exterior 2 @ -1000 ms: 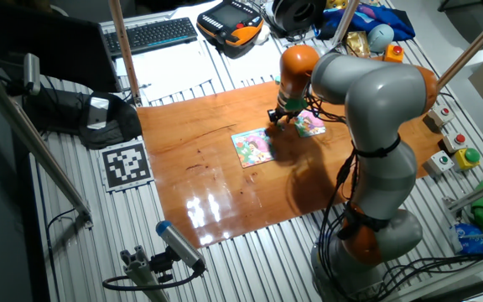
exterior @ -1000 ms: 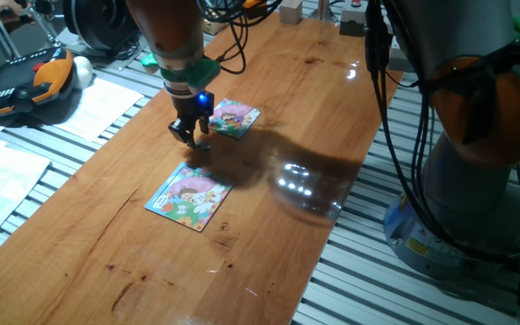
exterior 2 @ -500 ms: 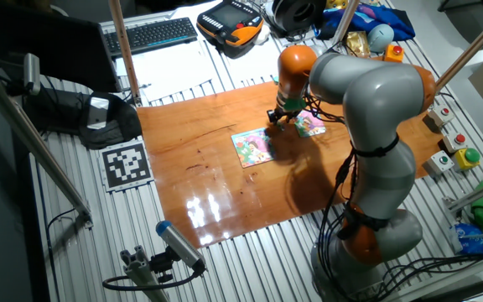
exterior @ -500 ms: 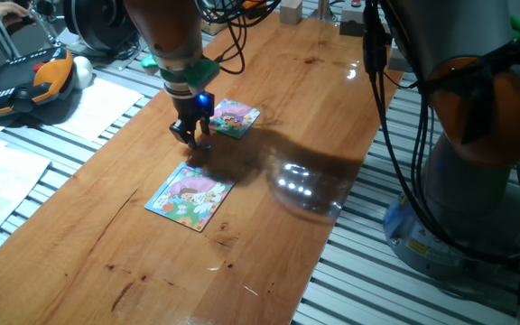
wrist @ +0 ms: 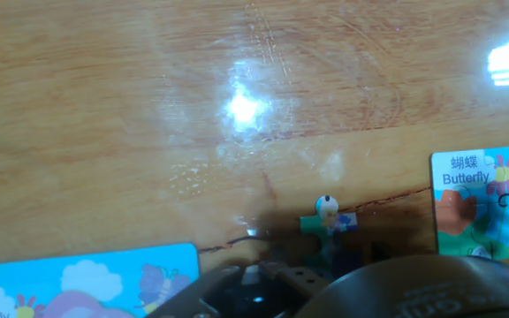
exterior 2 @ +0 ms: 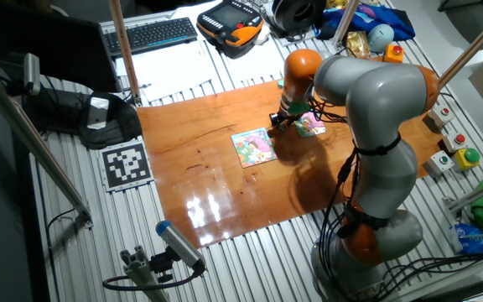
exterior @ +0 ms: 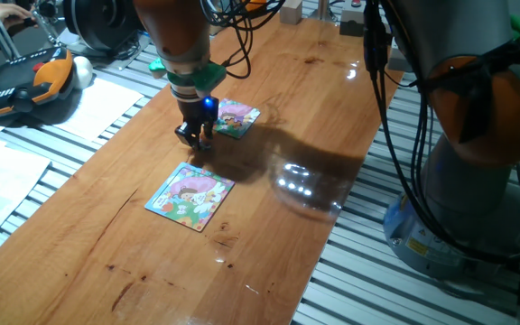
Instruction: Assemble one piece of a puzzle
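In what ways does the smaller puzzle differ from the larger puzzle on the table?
The larger puzzle has a blue border; the smaller puzzle shows mostly pink, green and white. The smaller puzzle lies right beside the tool; the larger puzzle lies apart from it. Both are flat squares on the wooden table.

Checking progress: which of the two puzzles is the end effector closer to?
The smaller pink-and-green puzzle, beside the end effector; the larger blue-bordered puzzle lies farther off.

Glossy wood table [exterior: 269, 226] w/ light glare, slatted metal bench [exterior 2: 82, 218], keyboard [exterior 2: 159, 34] behind.
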